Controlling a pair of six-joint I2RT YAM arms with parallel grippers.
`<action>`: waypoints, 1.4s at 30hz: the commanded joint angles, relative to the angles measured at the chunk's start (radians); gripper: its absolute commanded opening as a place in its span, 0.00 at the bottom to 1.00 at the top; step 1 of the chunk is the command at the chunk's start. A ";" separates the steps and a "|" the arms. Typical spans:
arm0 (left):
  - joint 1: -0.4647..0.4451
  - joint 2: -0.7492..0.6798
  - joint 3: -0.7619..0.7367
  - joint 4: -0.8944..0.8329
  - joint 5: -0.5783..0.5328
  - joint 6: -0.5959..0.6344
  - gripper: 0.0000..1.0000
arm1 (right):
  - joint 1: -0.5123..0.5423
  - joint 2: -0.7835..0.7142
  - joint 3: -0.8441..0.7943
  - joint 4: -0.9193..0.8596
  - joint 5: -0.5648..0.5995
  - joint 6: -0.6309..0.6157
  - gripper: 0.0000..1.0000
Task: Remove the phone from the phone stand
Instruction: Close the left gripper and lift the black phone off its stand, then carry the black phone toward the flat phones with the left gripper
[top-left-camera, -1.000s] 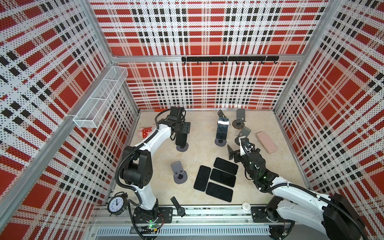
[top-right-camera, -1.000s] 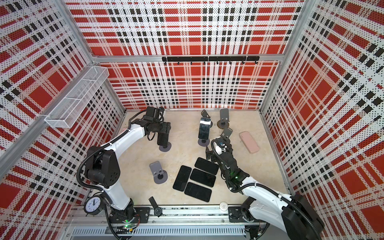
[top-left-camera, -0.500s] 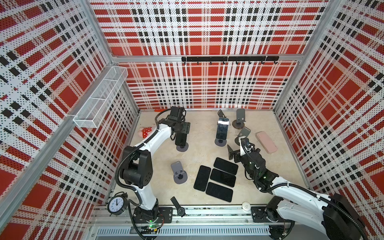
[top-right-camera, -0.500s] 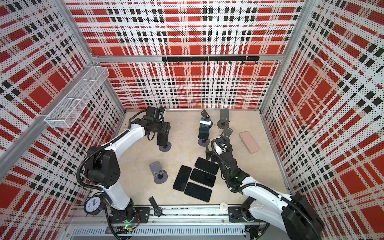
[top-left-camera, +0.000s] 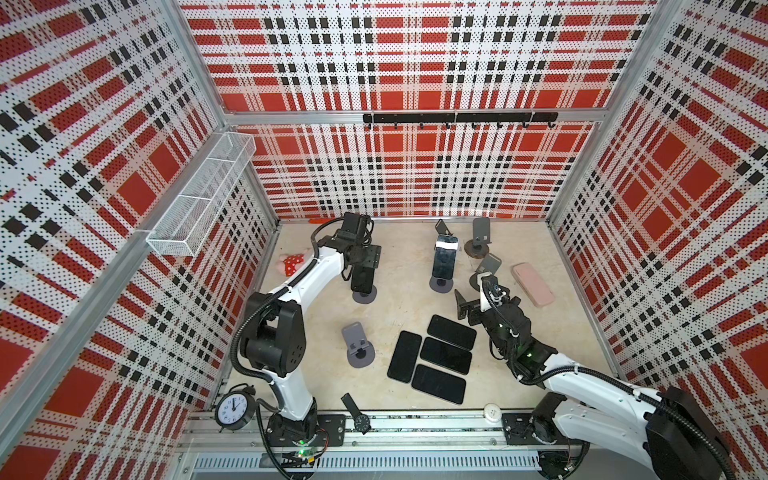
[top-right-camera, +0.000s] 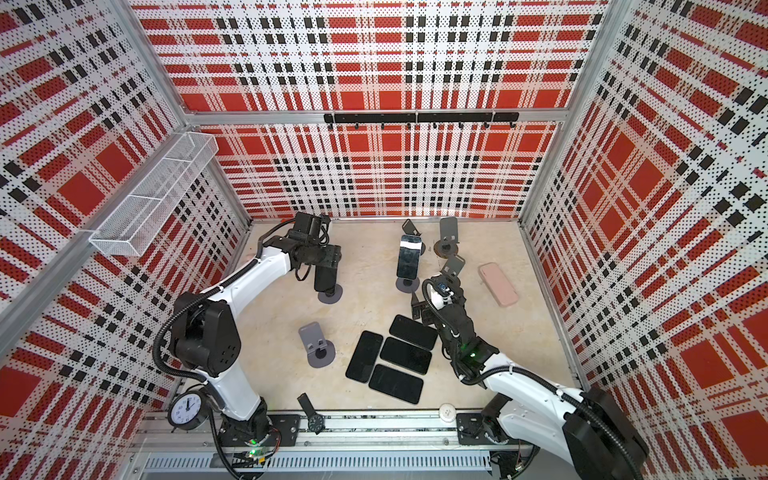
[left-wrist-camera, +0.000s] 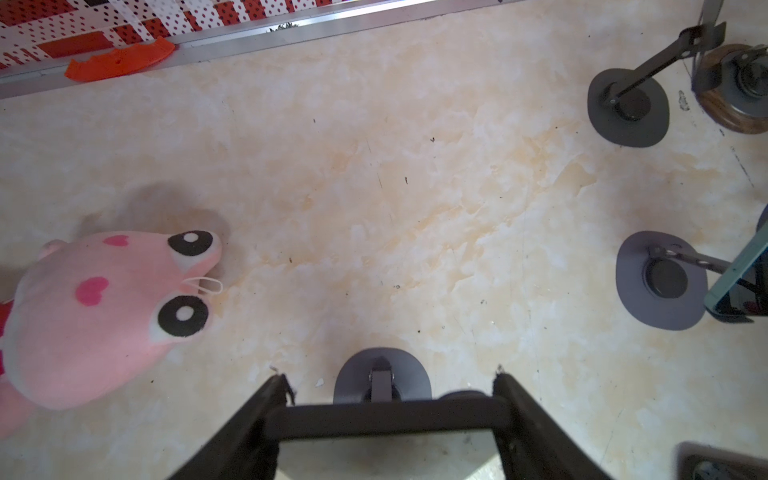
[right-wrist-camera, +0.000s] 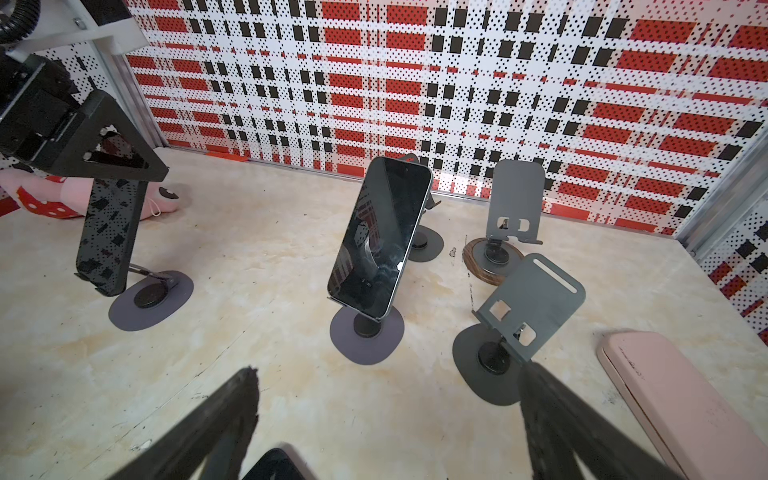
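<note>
Left wrist view: the left hand (left-wrist-camera: 390, 384) is clamped wide on the side edges of the glossy black phone (left-wrist-camera: 386, 451). The phone leans upright on its grey round-based metal stand (left-wrist-camera: 381, 372) on the beige marbled worktop (left-wrist-camera: 374, 208). The right hand (right-wrist-camera: 390, 372) gapes wide, holding nothing, above the worktop.

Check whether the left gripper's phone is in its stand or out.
In. In the right wrist view the phone sits with its lower edge on the lip of the stand; the left gripper is clamped on its top.
</note>
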 joint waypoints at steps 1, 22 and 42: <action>-0.004 -0.042 0.041 -0.049 0.007 0.005 0.69 | 0.000 -0.005 0.008 0.006 0.003 -0.006 1.00; -0.142 -0.055 0.182 -0.121 0.090 -0.029 0.68 | 0.000 -0.032 0.001 0.002 0.012 -0.008 1.00; -0.256 0.195 0.167 -0.054 0.305 -0.036 0.68 | 0.001 -0.042 -0.015 0.024 0.042 -0.013 1.00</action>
